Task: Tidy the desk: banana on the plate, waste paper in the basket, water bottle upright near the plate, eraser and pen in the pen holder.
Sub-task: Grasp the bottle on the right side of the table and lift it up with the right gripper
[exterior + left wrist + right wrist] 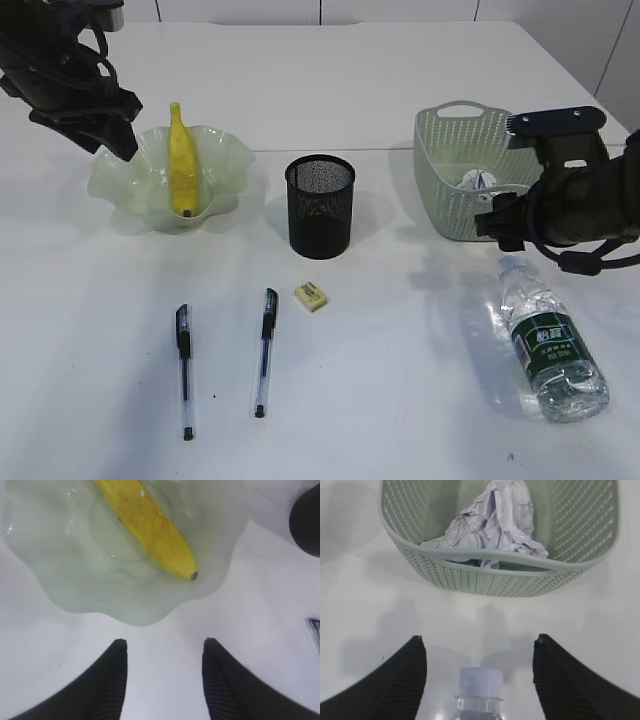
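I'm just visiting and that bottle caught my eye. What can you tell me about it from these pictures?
The water bottle is small and clear, seemingly plastic, with a white cap and a dark green label. It lies on its side on the white desk, cap pointing toward the green basket, which it does not touch. The right pincer is above its cap end, open, not gripping it. Its contents cannot be judged.
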